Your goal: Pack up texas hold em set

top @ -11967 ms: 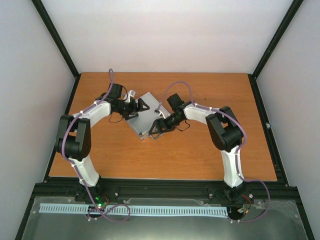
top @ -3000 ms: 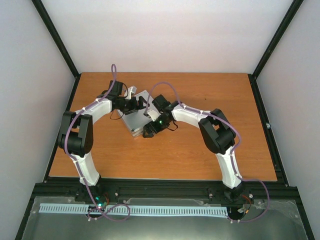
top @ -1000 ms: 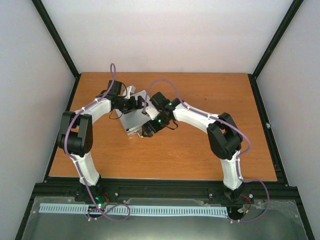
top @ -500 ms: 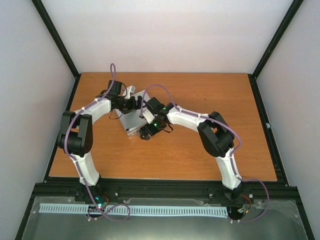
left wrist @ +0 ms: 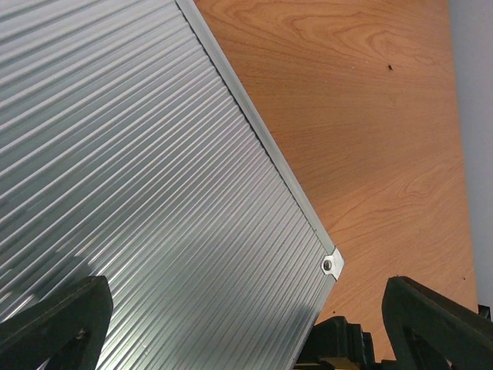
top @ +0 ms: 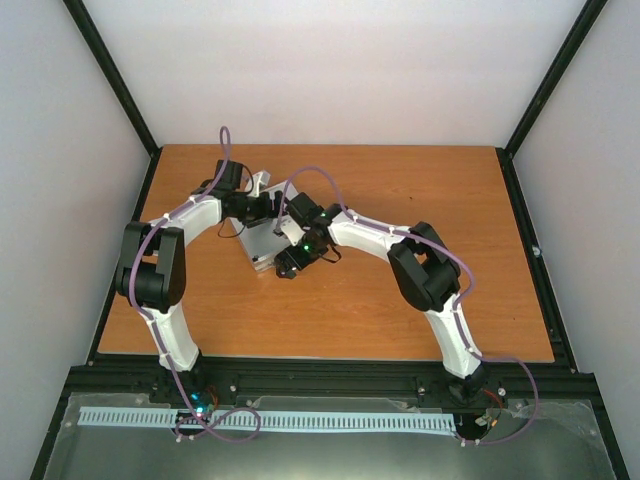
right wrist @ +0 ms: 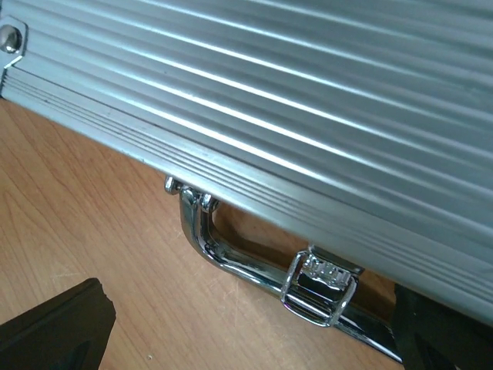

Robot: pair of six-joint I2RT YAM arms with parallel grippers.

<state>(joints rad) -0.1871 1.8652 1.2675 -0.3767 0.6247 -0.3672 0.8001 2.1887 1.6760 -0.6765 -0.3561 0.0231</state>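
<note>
One silver ribbed aluminium case (top: 258, 243), toward ten o'clock on the one wooden desk (top: 400, 310). One chrome handle (right wrist: 231, 262) and one latch (right wrist: 320, 287) show on its edge. Each wrist view shows one corner rivet (left wrist: 329, 264) (right wrist: 8, 36). Two arms: left arm (top: 160, 280), right arm (top: 430, 270). Four black fingers: two left fingers (left wrist: 54, 324), two right fingers (right wrist: 54, 331).

Case (left wrist: 154, 177): ribbed aluminium, satin sheen, soft highlights along the ridges. Edge trim (left wrist: 254, 131): smooth bare metal. Corner rivet (left wrist: 330, 264): shiny. Handle (right wrist: 231, 262) and latch (right wrist: 320, 287): mirror chrome, latch face knurled. Counter (left wrist: 370, 116): wood grain, smooth, semi-matt, fine scratches near the handle. Left claw (left wrist: 246, 331): matt black plastic. Arm shells (top: 195, 215): white plastic, slight gloss.
</note>
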